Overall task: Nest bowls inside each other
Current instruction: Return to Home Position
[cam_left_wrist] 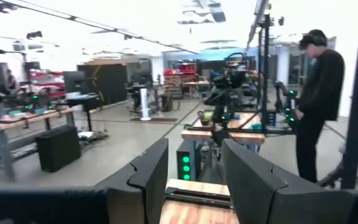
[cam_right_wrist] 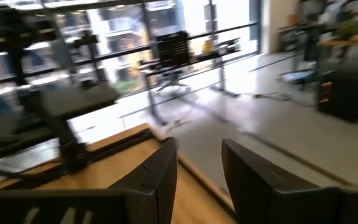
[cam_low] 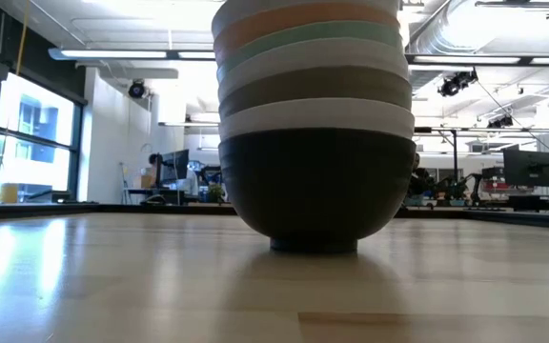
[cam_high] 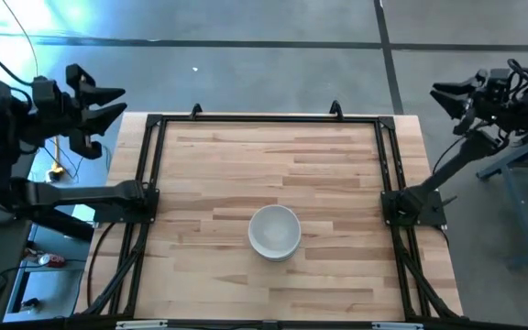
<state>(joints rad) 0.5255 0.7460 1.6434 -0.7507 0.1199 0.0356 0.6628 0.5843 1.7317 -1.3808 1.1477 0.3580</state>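
Left claw (cam_high: 115, 101): fingers parted, empty; arm folded, well left of bowl stack (cam_high: 274, 231). Right claw (cam_high: 442, 93): parted, empty; arm folded, well right. Stack: 7 bowls nested on counter (cam_high: 209, 165), black lowest.

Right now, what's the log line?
smooth round bowls: nested stack, black bottom, white top | left claw: open, off table | right claw: open, off table

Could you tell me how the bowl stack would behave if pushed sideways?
The stack sits tall on the black bowl's narrow foot, so a high push might tip it. The bowls look smooth and rigid, so a low push would probably slide it across the table.
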